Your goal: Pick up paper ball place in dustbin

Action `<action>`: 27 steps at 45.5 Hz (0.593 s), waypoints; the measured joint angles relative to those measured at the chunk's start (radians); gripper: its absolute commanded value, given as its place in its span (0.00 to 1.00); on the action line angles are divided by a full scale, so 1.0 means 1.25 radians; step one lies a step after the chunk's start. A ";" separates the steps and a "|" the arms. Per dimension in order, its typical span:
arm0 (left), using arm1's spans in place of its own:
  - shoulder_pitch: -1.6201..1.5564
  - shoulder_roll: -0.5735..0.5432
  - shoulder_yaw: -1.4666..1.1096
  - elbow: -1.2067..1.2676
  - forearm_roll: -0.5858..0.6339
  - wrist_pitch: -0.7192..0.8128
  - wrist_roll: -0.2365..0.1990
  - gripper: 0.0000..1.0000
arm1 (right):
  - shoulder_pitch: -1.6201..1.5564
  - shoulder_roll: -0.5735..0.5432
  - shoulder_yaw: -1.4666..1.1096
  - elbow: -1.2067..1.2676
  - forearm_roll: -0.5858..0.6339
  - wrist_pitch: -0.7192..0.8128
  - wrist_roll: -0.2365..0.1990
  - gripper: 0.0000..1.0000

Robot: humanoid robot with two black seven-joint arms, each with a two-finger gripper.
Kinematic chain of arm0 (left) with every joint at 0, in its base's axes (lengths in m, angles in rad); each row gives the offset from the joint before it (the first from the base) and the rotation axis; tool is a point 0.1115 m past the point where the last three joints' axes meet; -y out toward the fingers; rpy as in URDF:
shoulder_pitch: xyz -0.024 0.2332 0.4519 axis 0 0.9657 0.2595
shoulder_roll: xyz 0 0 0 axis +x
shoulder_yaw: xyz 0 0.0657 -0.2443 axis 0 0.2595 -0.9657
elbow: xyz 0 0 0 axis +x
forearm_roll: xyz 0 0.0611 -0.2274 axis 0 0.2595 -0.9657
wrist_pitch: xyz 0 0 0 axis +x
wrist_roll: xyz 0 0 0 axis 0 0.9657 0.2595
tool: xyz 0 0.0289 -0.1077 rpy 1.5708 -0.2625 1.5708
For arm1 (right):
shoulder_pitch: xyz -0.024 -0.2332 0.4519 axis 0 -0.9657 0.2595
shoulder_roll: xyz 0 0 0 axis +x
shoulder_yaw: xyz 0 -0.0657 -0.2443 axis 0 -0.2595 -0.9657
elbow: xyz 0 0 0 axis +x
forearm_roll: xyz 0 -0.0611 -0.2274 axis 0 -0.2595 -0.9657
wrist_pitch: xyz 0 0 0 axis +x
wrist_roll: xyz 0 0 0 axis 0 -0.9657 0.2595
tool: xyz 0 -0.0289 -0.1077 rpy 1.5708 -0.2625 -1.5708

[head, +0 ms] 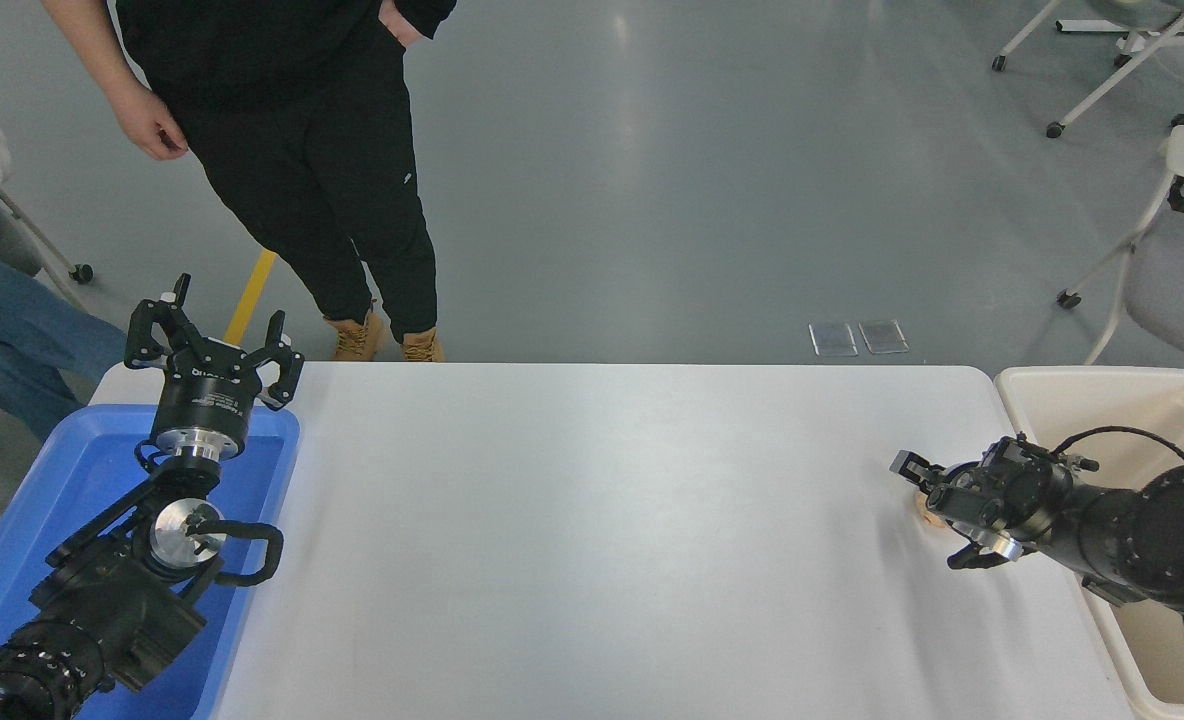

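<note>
Right hand point(934, 512) low on tabletop point(592, 520), spread wide around paper ball point(922, 508), not gripped. Lift, drop into dustbin point(1102, 385) remain. Left hand point(214, 335) parked, spread.

paper ball point(924, 508) mostly behind right gripper point(937, 510)

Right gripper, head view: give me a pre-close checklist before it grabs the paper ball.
1. Right gripper open: ok, its fingers are spread.
2. Paper ball between the fingers: cannot tell, the gripper body hides all but a sliver of tan.
3. Ball on the table: ok, as far as the sliver shows.
4. Dustbin in place: ok, it stands just off the table's right end, beside the arm.
5. Left gripper out of the way: ok, parked open over the blue tray.
6. People clear: ok, the standing person is beyond the far left edge.
</note>
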State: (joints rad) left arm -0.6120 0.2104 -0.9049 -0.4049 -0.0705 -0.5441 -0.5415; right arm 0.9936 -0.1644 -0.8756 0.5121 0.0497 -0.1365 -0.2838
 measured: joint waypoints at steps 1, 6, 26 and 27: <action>0.000 0.000 0.000 0.000 0.000 0.000 0.000 0.99 | -0.002 0.001 0.000 0.000 -0.001 -0.004 0.000 0.49; 0.000 0.000 0.000 0.000 0.000 0.000 0.000 0.99 | -0.010 0.006 0.000 -0.001 -0.005 -0.021 0.001 0.16; 0.000 0.000 0.000 0.000 0.000 0.000 0.000 0.99 | 0.056 -0.013 -0.003 0.064 -0.010 -0.017 0.004 0.00; 0.000 0.000 0.000 0.000 0.000 -0.001 0.000 0.99 | 0.066 -0.017 -0.004 0.071 -0.011 -0.014 0.004 0.00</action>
State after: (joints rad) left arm -0.6121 0.2103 -0.9050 -0.4048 -0.0708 -0.5448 -0.5415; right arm 1.0755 -0.1858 -0.8807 0.6003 0.0363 -0.1539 -0.2783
